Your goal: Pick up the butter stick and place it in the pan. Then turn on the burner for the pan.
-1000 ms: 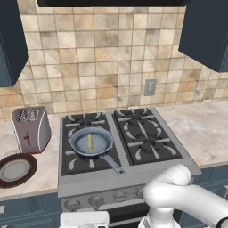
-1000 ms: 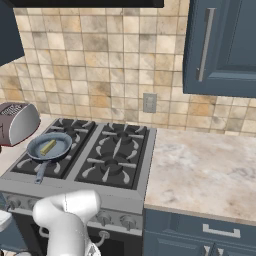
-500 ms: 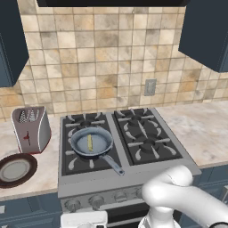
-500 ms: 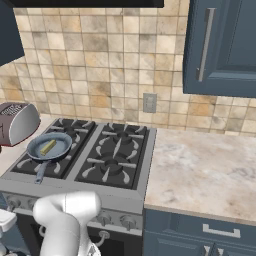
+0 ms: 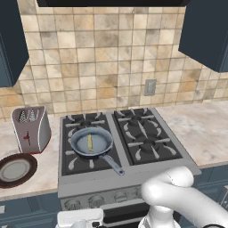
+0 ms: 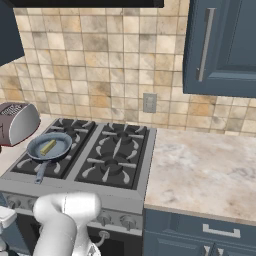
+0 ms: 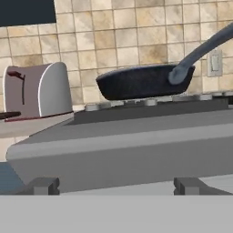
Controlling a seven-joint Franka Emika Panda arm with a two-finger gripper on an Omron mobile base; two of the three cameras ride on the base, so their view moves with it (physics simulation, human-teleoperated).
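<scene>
Butter stick [image 5: 90, 142] lying inside pan [image 5: 104, 147], pan on burner [image 5: 75, 162]

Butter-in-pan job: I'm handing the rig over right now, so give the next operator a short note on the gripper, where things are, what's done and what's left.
Gripper: open, holding nothing, low in front of the stove's front edge, per the hand view.
Butter stick: lying inside the pan, near its middle.
Pan: sits on the front-left burner, handle pointing toward the robot and a bit right.
Stove knobs: a row along the front panel below the cooktop.
Done: butter is in the pan.
Left: turn on the pan's burner. No flame is visible; which knob serves it cannot be told.
</scene>
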